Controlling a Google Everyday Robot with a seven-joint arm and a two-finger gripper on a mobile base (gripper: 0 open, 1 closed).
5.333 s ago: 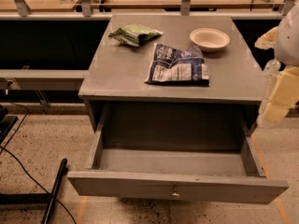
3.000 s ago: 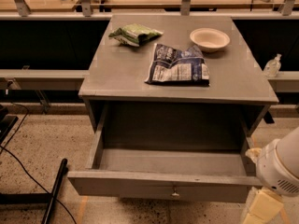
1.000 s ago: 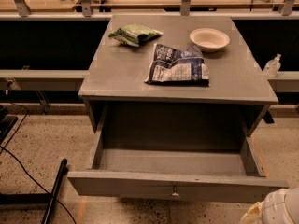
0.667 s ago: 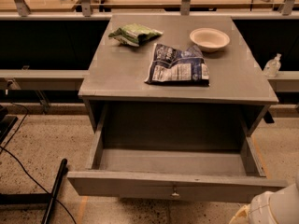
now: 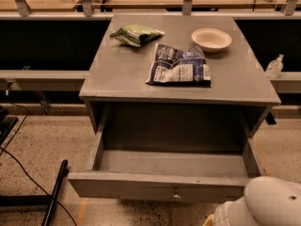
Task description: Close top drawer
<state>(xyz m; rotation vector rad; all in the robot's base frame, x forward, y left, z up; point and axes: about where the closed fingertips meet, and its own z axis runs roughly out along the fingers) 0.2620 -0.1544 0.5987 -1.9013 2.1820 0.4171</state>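
Observation:
The top drawer is pulled far out of the grey cabinet and stands open and empty. Its flat grey front panel faces me at the bottom of the camera view, with a small round knob at its middle. A white rounded part of my arm fills the bottom right corner, just in front of the drawer's right end. My gripper itself is out of the frame, below that corner.
On the cabinet top lie a blue snack bag, a green snack bag and a pale bowl. A clear bottle stands on a ledge at the right. A black bar and cables lie on the floor at the left.
My arm dropped from the cabinet's right side to the bottom right corner and has crept a little left and up into view. The drawer has not moved.

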